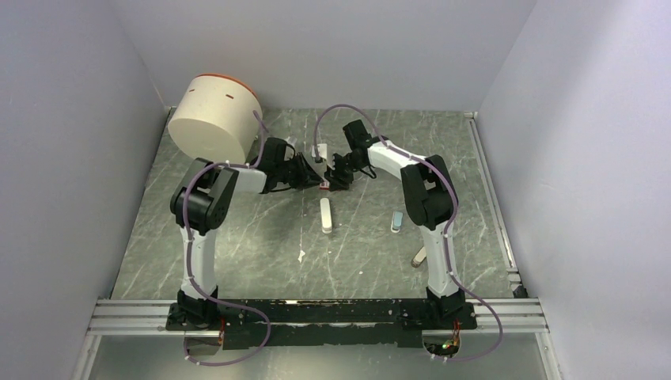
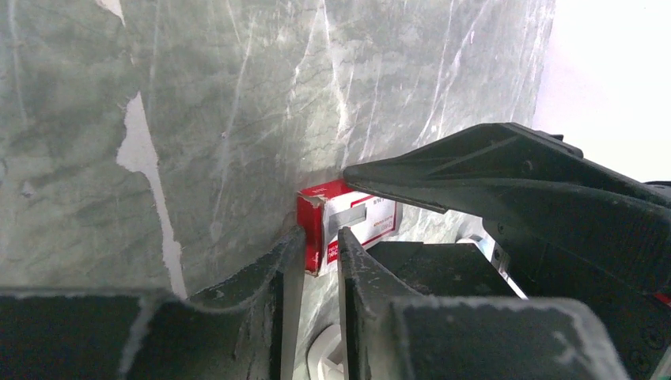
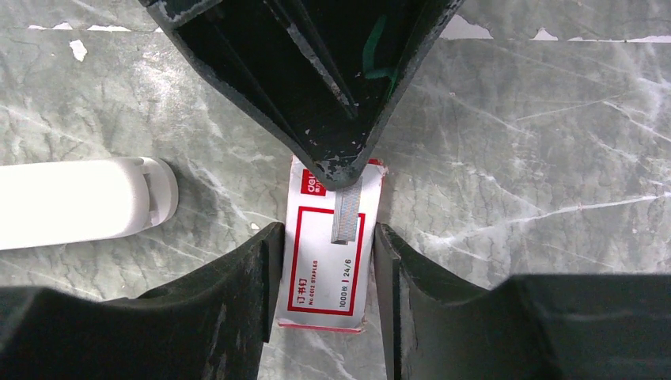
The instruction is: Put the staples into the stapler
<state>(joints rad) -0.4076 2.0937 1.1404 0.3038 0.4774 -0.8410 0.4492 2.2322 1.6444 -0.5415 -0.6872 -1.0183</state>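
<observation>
Two grippers on one small box. The staples (image 3: 328,269), red with the white label up, sit mid-table just beyond the far end of the stapler (image 1: 325,215).

The right gripper (image 3: 328,231) pinches the box across its width, a finger flat on each long side. I take that as a steadying hold, so the other arm can work on the end.

The left gripper (image 2: 320,237) comes in from the opposite side, turned edge-on to the table (image 1: 237,237). One finger is on the table side of the box's end, the other on the label side, and the gap between them is narrow. Whether they have bitten on the end flap or stand just off it, I cannot tell from these angles. It looks like a try at opening the box.

The stapler lies on the table nearer the bases, touched by nothing, so loading is some way off.

- **Right wrist view:** the label and the side grip show plainly.
- **Left wrist view:** only here do you see the red end face and the slit between those jaws.
- **Top view:** the box is almost hidden under the meeting grippers, but this view alone shows the wider layout. That includes a cream drum (image 1: 214,119) at the back left and a small pale-blue piece (image 1: 397,222) by the right arm.
</observation>
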